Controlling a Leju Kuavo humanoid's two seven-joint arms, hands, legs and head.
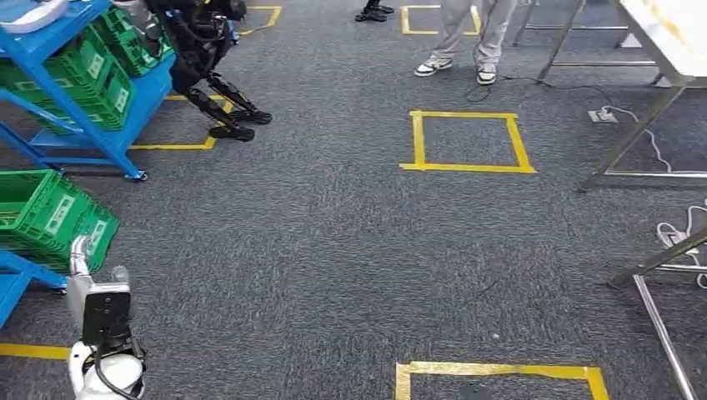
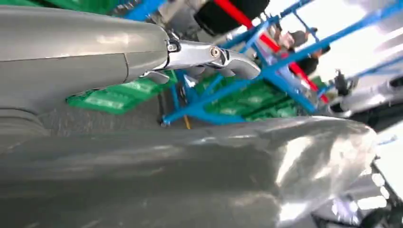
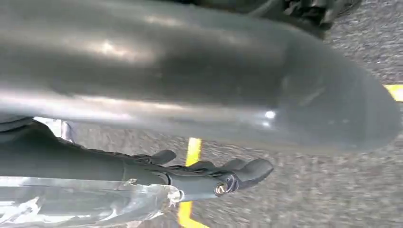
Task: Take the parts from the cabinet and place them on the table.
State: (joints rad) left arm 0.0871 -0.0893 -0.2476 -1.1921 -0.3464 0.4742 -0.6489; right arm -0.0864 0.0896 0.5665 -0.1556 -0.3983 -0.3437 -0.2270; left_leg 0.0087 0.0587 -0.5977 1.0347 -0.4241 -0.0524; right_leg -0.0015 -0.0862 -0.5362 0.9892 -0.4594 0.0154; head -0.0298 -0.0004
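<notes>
Head view shows the blue metal cabinet (image 1: pixel 100 117) with green plastic crates (image 1: pixel 50 212) at left, well apart from the white-topped surface (image 1: pixel 675 33) at right; left hand (image 2: pixel 209 59) and right hand (image 3: pixel 218 178) hang empty, fingers loosely curled, presumably mid-walk.
</notes>
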